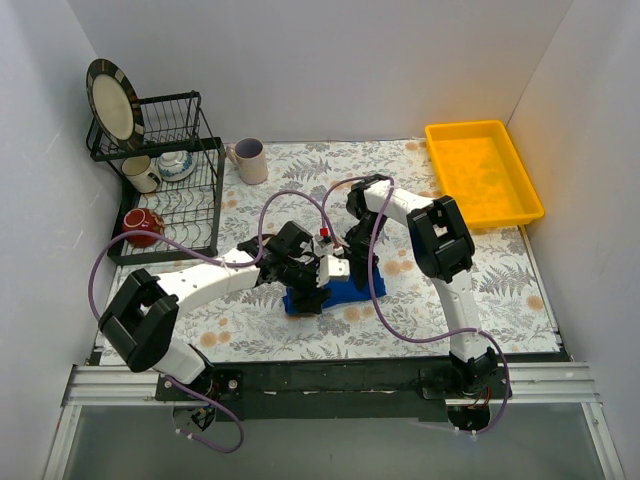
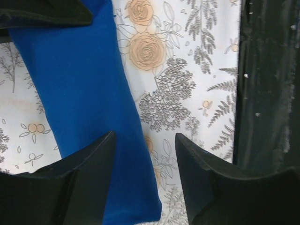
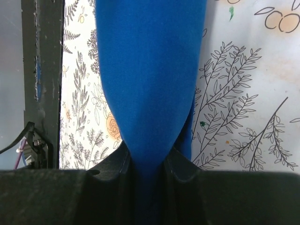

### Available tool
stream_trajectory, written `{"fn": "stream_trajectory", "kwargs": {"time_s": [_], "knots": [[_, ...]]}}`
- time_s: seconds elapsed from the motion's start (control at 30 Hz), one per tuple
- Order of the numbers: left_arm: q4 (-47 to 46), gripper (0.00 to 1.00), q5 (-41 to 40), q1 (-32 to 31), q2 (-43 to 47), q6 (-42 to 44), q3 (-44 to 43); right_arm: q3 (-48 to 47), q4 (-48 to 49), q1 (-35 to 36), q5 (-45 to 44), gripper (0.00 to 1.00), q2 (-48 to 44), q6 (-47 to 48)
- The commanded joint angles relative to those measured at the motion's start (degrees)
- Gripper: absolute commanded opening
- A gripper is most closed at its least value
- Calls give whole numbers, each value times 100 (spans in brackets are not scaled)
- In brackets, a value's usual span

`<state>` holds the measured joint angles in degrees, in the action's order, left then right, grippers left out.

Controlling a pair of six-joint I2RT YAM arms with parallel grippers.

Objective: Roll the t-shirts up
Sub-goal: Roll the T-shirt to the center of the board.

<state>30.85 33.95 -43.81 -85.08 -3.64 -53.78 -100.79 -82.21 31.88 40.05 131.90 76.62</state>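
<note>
Your right gripper (image 3: 147, 161) is pinched almost shut on the royal-blue t-shirt (image 3: 150, 70). Its two fingers squeeze a narrow waist into the cloth, and from there the fabric widens and runs straight out ahead of the gripper as one long band. Its long axis therefore lies in line with that gripper's reach, not across it.

Your left gripper (image 2: 145, 140) stands wide open and holds nothing. The same blue band comes in from ahead and off to one side, passes just inside one finger (image 2: 84, 178) and ends in a rounded corner low in the gap. The other finger sits over bare flowered table (image 2: 187, 70).

From above, both grippers meet over the one bundle, with the left nearer its end, so the shirt lies directly beneath both.

I judge the shirt to be gathered into a narrow strip, with the rolling itself not yet finished. The next move turns on that axis: you should roll across the strip, edge toward edge. The left gripper would probably need to close on its end first, or that loose end may drag.
</note>
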Motion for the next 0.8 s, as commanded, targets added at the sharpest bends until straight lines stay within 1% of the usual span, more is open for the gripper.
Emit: {"fn": "stream_trajectory", "kwargs": {"time_s": [0.0, 0.23, 0.33, 0.4, 0.43, 0.5, 0.63, 0.67, 0.77], "knots": [[-791, 56, -661, -162, 79, 21, 367, 183, 768, 82, -59, 4, 319, 72], [-1054, 57, -1136, -163, 44, 320, 904, 341, 760, 82, 64, 4, 345, 46], [-1046, 55, -1242, -163, 140, 241, 861, 394, 760, 82, 73, 4, 319, 29], [-976, 55, -1120, -163, 289, 206, 755, 429, 768, 82, 64, 4, 319, 28], [-941, 55, -928, -163, 490, 188, 668, 429, 760, 82, 64, 4, 328, 20], [-949, 57, -803, -163, 615, 127, 606, 385, 768, 82, 55, 4, 354, -15], [-1115, 58, -1100, -163, 598, 135, 614, 297, 768, 82, 64, 4, 407, -103], [-1169, 58, -1258, -163, 572, 188, 684, 288, 768, 82, 81, 4, 407, -112], [-1178, 59, -1330, -163, 423, 494, 790, 245, 777, 82, 108, 5, 433, -182]]}}
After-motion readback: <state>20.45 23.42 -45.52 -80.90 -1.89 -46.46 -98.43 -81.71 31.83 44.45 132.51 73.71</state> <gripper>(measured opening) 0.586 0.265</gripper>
